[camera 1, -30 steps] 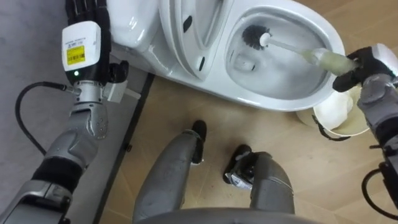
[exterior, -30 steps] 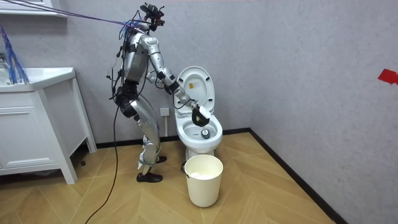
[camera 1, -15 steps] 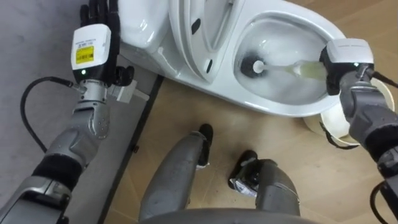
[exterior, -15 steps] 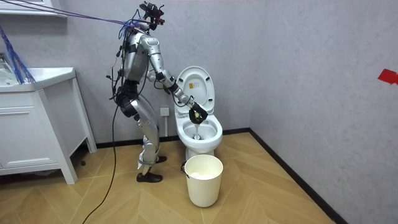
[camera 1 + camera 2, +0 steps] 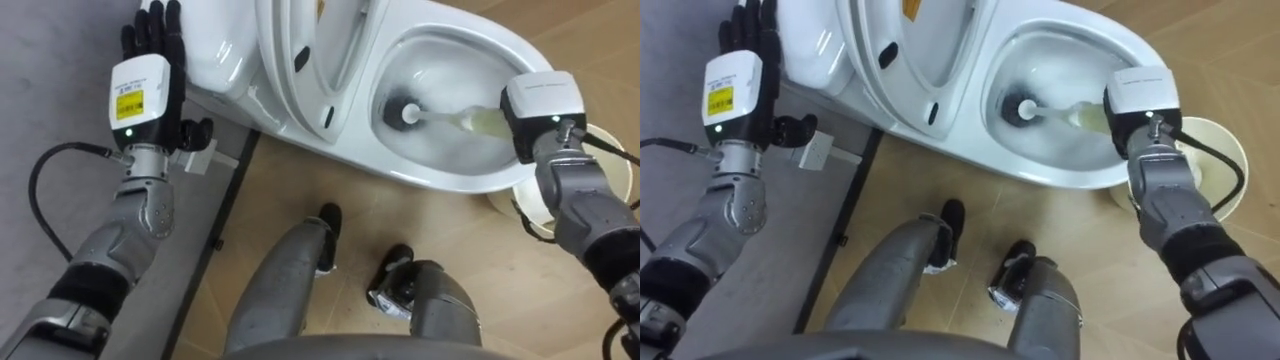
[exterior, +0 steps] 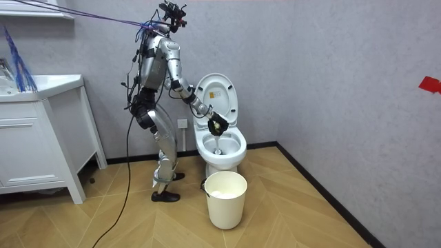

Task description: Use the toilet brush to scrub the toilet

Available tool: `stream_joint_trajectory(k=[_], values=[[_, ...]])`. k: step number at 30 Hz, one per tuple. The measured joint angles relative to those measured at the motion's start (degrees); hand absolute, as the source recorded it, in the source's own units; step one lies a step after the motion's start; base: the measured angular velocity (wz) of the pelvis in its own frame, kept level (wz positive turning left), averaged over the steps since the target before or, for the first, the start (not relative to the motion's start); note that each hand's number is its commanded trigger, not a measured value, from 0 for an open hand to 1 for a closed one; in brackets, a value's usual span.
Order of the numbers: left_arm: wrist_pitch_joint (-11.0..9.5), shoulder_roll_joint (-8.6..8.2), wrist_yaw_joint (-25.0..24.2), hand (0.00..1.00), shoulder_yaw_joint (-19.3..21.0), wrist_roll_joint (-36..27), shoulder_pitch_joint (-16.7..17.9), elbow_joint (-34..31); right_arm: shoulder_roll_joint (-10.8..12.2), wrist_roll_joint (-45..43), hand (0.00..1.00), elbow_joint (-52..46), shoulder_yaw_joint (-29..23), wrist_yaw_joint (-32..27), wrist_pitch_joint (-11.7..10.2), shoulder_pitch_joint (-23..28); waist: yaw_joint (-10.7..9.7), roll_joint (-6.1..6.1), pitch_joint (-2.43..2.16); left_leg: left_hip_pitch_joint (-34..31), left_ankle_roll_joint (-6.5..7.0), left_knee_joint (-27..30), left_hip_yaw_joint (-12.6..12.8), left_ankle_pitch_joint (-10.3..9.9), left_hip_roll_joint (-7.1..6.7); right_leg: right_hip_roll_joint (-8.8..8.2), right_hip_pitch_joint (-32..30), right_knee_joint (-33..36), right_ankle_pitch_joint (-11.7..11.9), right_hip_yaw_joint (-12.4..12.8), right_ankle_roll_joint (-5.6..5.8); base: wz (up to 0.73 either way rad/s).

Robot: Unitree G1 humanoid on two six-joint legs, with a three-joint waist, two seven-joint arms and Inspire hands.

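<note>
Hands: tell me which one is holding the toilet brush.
The right hand, over the toilet rim, holds the brush, whose head is down inside it. The left hand is raised beside the tank, fingers straight, holding nothing.

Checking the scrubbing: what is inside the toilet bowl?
Inside the toilet bowl is the toilet brush, its dark head near the bottom and its pale handle running up to the rim. The right hand covers the handle's end and the bowl wall beneath it.

Two hands are showing, the left hand [image 5: 148, 62] and the right hand [image 5: 543, 108], along with one toilet [image 5: 440, 178], one brush [image 5: 405, 113], one cream bucket [image 6: 226, 200] and one white cabinet [image 6: 34, 155].
</note>
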Motion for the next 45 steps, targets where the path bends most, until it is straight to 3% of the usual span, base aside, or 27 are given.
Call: stream_joint_trajectory(k=[5,9,12,21,29,36,42,45], values=[[0.2,0.09,0.6,0.00,0.2,0.1,-0.6,0.0,1.6,16.7,1.00,6.6,-3.3,-0.6,-1.6,-2.1,-0.6,-1.49,0.34,-0.4,0.05,0.7,0.3,0.0,-0.08,-0.32,-0.6,1.3,-0.4,0.3,0.06,0.02],[1.9,0.03,2.0,0.00,0.1,0.1,-0.4,-0.3,2.7,25.4,1.00,9.7,-6.8,-1.5,-2.9,-5.9,-1.9,-2.23,0.67,-1.1,0.35,1.1,1.1,0.2,-0.15,-1.16,-2.3,3.0,-0.5,1.0,-0.03,-0.08],[3.0,0.04,3.1,0.00,0.2,0.2,-0.7,-0.2,2.7,28.2,1.00,11.6,-7.0,-3.0,-3.2,-9.2,-2.2,-2.97,1.15,-1.2,0.77,1.2,2.5,0.5,-0.27,-1.75,-3.8,4.8,-0.6,2.6,0.01,-0.15],[4.2,0.00,4.8,0.00,0.1,0.8,-0.5,0.1,2.4,34.2,1.00,11.8,-7.3,-6.4,-3.2,-10.5,-4.0,-2.98,1.16,-1.5,1.40,1.1,2.7,0.8,-0.91,-2.60,-4.6,6.1,-0.5,3.0,0.41,-0.01],[4.8,-0.29,4.6,0.00,0.1,1.2,-0.4,-0.1,2.3,33.2,1.00,13.7,-7.1,-6.7,-4.5,-10.4,-3.9,-2.53,1.11,-1.6,1.58,1.0,2.6,0.7,-0.90,-2.51,-4.5,5.7,-0.4,2.8,0.52,0.00],[4.9,-0.41,1.9,0.00,0.0,1.3,-0.4,-0.1,2.4,20.0,1.00,13.7,-4.2,-5.9,-5.2,-10.1,-2.5,-0.91,0.91,-1.4,1.48,1.0,2.7,0.7,-0.51,-2.02,-4.2,5.2,-0.2,2.8,0.33,-0.02],[3.9,-0.43,0.8,0.00,-0.1,0.3,-0.7,-0.1,2.6,10.8,1.00,12.2,0.3,-3.0,-4.8,-9.5,-1.3,-0.43,0.95,-1.4,1.16,1.0,2.7,0.5,-0.12,-1.62,-4.1,4.6,-0.2,2.6,0.17,-0.01],[3.3,-0.42,0.4,0.00,-0.1,0.1,-0.7,-0.1,1.6,6.9,1.00,8.1,0.8,-1.8,-4.2,-8.7,-0.8,-0.32,0.94,-1.4,0.97,0.9,2.7,0.4,0.17,-1.18,-4.0,4.2,-0.1,2.8,0.03,-0.02]])
